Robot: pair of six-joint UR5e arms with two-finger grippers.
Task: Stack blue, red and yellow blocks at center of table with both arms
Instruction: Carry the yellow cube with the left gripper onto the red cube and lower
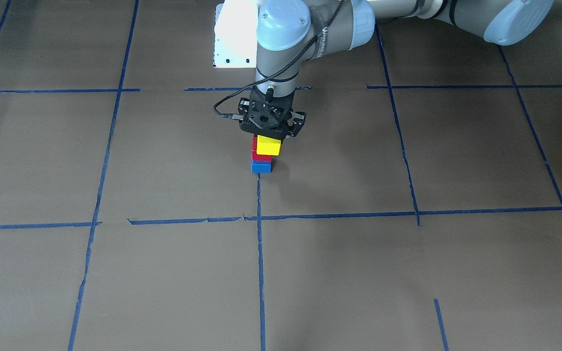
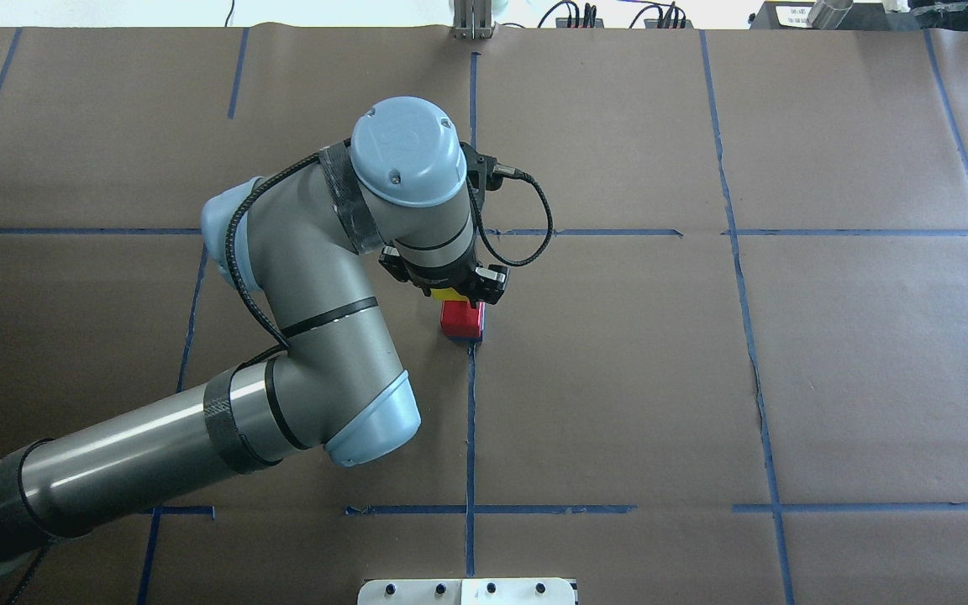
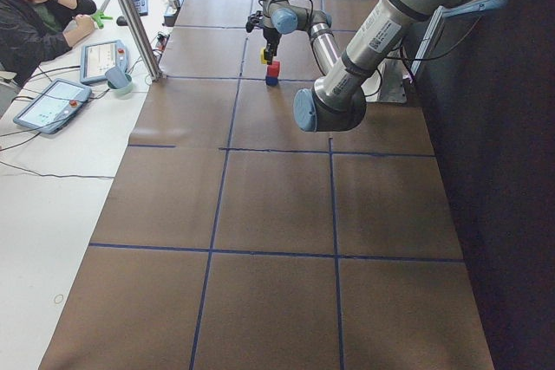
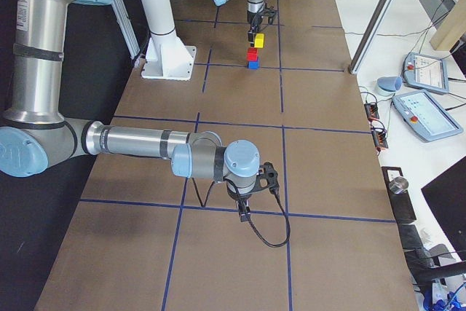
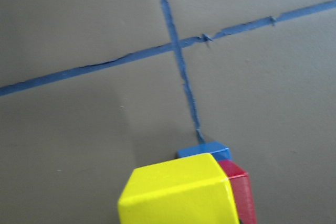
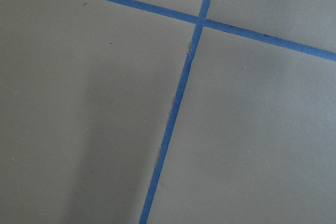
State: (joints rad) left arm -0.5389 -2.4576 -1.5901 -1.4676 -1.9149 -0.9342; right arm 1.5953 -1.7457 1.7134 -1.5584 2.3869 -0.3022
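Since the yellow block [image 1: 268, 145] is the last piece of the pile, the left arm [image 2: 307, 277] holds it directly over the other two. The left jaws look clenched on it. In the front-facing view it hangs right under the black wrist hardware, just above the middle of the frame. The fingers themselves are hidden, so this grasp is my judgement from how the block sits.

Below it the red block [image 1: 260, 156] rests on the blue block [image 1: 261, 167]. The blue block stands on the table [image 1: 408, 273] at the upper end of a blue tape line [image 1: 259, 195], and that spot seems chosen as the centre mark.

The yellow block is not squared up with the red one. It sits shifted toward the right of the front-facing frame. In the left wrist view it fills the lower middle, with red showing past its right edge and a blue corner behind. I cannot tell whether it already touches the red block. The grip probably has to last until the offset is corrected, because letting go now could tip the block off the edge.

The right arm [image 4: 145, 142] sits low over the table in the lower middle of the exterior right view, well apart from the stack. It seems to be kept there to leave the centre free. Its wrist camera shows only brown paper and tape, and I cannot tell whether the right jaws are parted or closed.
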